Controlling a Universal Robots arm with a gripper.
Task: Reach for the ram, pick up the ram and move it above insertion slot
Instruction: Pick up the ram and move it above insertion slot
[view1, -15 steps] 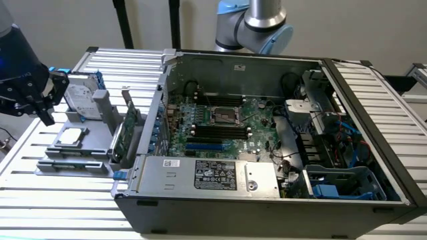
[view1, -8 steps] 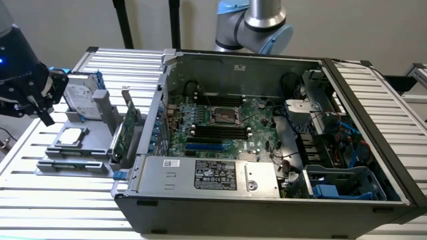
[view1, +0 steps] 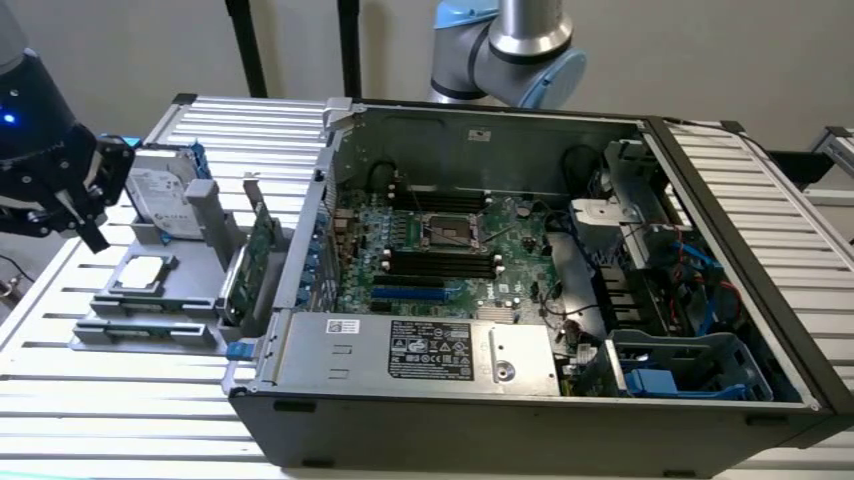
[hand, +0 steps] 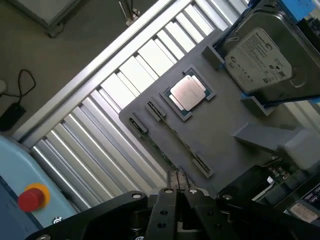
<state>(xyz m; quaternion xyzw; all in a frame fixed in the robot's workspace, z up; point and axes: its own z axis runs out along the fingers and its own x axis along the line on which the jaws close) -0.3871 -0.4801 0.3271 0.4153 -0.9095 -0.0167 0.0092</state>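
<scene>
The work appears to be at its first step, the reach. The gripper (view1: 78, 222) hangs over the table's edge on the exterior view's left, just beside the tray (view1: 200, 215) and holding nothing. In the wrist view its fingers (hand: 172, 179) are pressed together, with no gap between them.

The ram (hand: 170, 146) sits on edge in a narrow holder with a clip at each end. It runs along the tray's end edge, the one opposite the drive (hand: 257, 55), with the CPU (hand: 187, 92) between the two. The fingertips seem to be above the stick, near one end of it, and apart from it. Nothing has been lifted.

The slots (view1: 441, 262) lie well apart from the tray, inside the case (view1: 467, 130).

As I judge it, taking the stick calls for the fingers to part first. They then need to straddle its thin top edge squarely near the middle, clear of both clips and of the card (view1: 260, 265) standing along the tray's case-side edge.
</scene>
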